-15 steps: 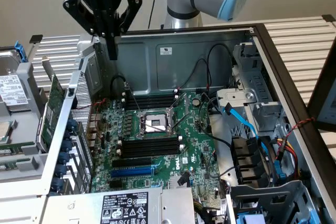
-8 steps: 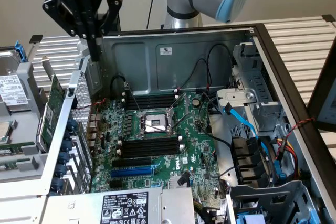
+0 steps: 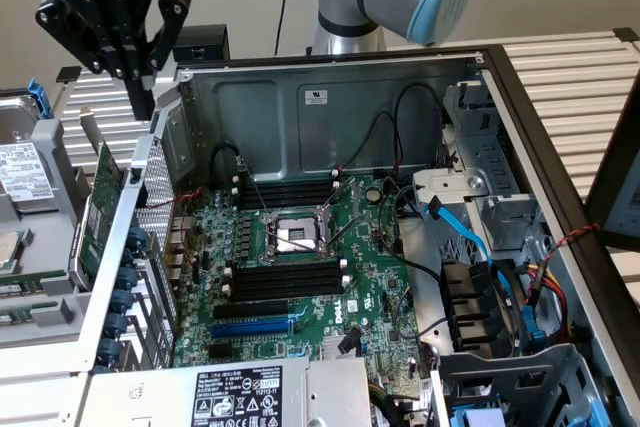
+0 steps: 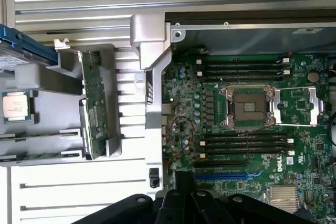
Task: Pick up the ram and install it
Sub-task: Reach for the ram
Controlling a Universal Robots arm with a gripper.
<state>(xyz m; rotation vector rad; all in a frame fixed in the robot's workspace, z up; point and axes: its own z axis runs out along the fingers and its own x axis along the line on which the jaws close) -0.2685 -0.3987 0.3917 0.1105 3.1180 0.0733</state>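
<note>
green and thin, the ram (image 4: pixel 90 77) stands on its edge in the grey tray (image 4: pixel 50 77), just beside the open computer case (image 3: pixel 330 97). the tray and the case sit on the table (image 4: pixel 79 3). you can see a wider green card (image 4: pixel 95 129) right next to the ram in the same tray. a small square chip (image 4: pixel 17 107) and a hard drive (image 3: pixel 25 172) lie there too. your black tool (image 3: pixel 140 107) hangs up high by the corner of the case, on the exterior view's left. its fingers are pressed together and they hold nothing. the ram is lower down and the tool is not touching it. inside the case the big green board (image 3: pixel 370 277) lies flat, with long black slots (image 3: pixel 285 282) on both sides of the silver socket (image 3: pixel 290 237).
</note>
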